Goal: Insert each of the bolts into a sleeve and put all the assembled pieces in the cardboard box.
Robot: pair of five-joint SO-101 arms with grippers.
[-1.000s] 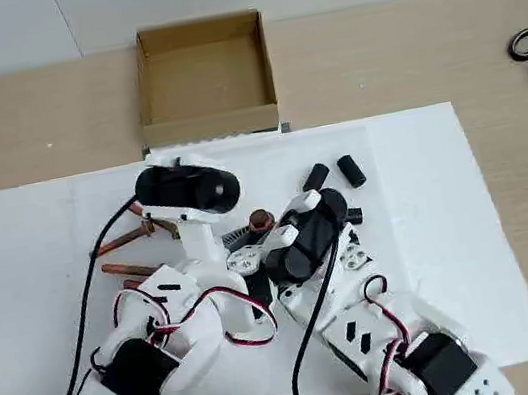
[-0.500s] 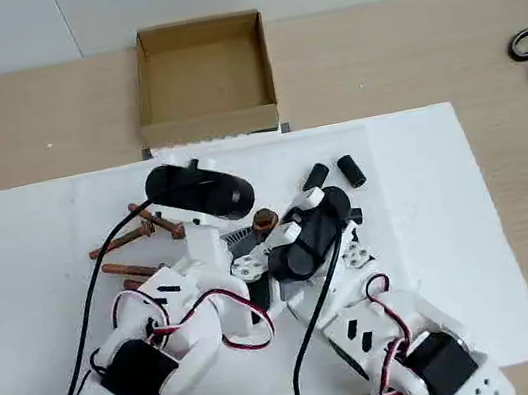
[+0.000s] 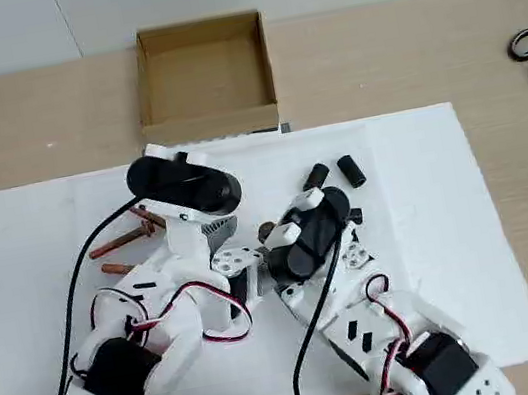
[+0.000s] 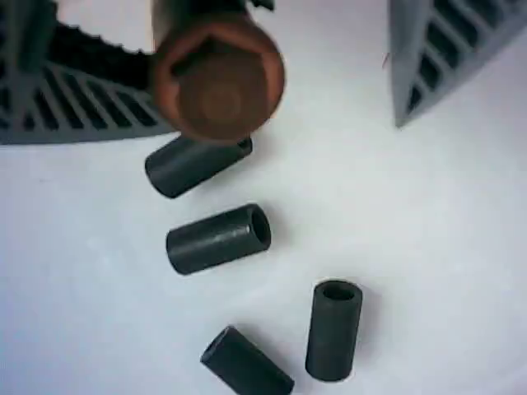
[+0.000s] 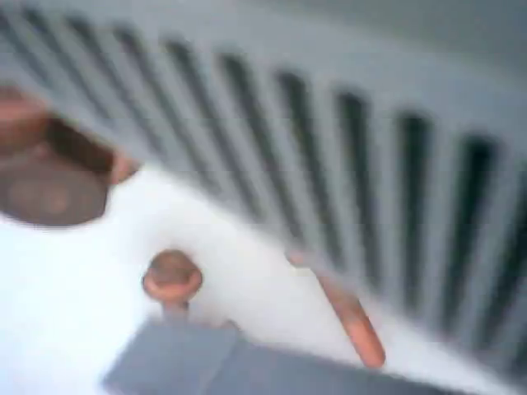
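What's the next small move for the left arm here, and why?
Probably draw the left gripper further away from the copper-coloured metal bolt, which the right gripper holds. Its jaws stand wide apart with the bolt head just beside one of them, so it has no hold now. Four black cylindrical sleeves lie loose on the white paper sheet, ready for the bolt.

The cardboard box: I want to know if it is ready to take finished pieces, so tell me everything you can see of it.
The cardboard box is a shallow, roughly square tray of plain brown cardboard, open at the top, with low upright walls and a flat floor. No bolt or sleeve lies in it. It stands level on the wooden table, just beyond the far edge of the white sheet, its near wall along that edge. Apart from the table, nothing visibly touches it.
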